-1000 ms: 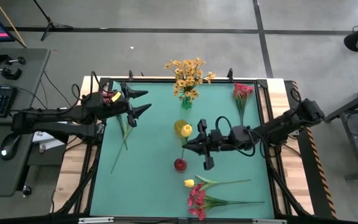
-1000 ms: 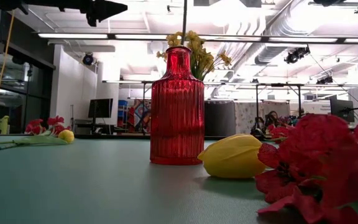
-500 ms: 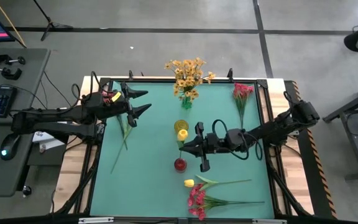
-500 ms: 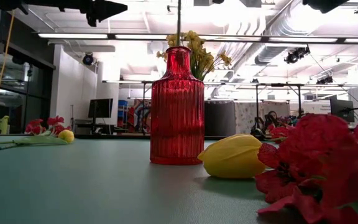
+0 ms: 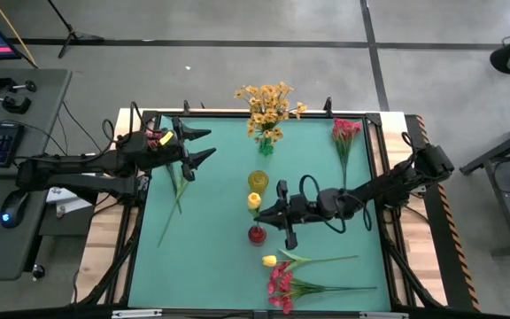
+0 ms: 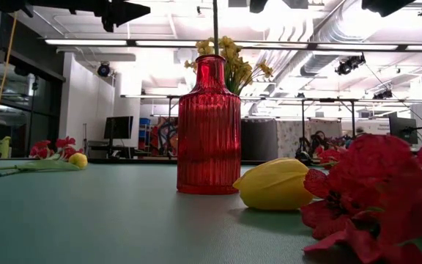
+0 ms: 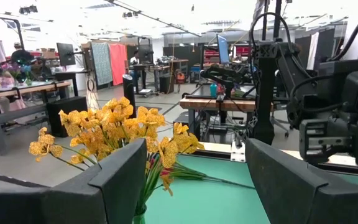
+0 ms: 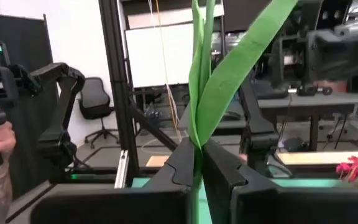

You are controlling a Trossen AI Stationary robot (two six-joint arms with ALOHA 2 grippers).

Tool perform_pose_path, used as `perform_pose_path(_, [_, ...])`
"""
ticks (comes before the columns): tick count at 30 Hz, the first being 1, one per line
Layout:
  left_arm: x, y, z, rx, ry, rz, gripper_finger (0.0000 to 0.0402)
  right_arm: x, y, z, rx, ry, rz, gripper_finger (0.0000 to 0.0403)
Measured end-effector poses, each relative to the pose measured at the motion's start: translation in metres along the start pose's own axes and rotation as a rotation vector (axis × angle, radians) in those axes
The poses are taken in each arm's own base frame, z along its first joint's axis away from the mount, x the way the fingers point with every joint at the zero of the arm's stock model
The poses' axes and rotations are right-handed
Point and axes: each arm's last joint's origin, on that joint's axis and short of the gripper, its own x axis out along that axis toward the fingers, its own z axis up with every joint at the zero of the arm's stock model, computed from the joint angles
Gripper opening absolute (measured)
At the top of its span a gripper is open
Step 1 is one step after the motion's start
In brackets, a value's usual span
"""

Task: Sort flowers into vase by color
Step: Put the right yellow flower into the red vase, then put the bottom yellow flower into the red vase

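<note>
We see the right claw (image 5: 271, 213) near the middle of the green surface (image 5: 211, 257), pinching a yellow tulip (image 5: 254, 201) by its green stalk (image 8: 197, 93); in the right wrist view the fingers (image 8: 182, 163) are pressed against the stalk and its leaf. The bud hangs just at 12 o'clock of the red vase (image 5: 256, 234), and in the low view the stalk runs straight up from the vase mouth (image 6: 215, 60). The yellow vase (image 5: 258, 180) stands farther toward 12. At 12 o'clock on the surface stands the orange-yellow spray (image 5: 267, 108); a pink-red stem (image 5: 344, 133) lies at about 1 o'clock. At 6 o'clock lie another yellow bud (image 5: 269, 260) and a pink-red cluster (image 5: 281, 285). The left claw (image 5: 204, 144) waits spread at 10 o'clock, above a stem (image 5: 177, 190) lying on the surface
</note>
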Motion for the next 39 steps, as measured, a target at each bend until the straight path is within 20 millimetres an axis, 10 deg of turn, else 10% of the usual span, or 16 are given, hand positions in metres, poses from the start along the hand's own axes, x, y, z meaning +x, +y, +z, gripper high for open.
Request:
perform_pose_path(14, [0.000,0.000,0.000,0.000,-0.001,0.001,0.0261,-0.016,0.002,0.005,0.023,0.235,-0.012,0.0235])
perform_pose_path(24, [0.000,0.000,0.000,0.001,0.004,0.008,0.0261,-0.062,-0.006,0.023,0.215,0.563,-0.118,0.0265])
perform_pose_path(39, [0.000,0.000,0.000,0.000,0.005,0.011,0.0261,-0.055,0.029,-0.077,0.721,1.177,0.063,0.0265])
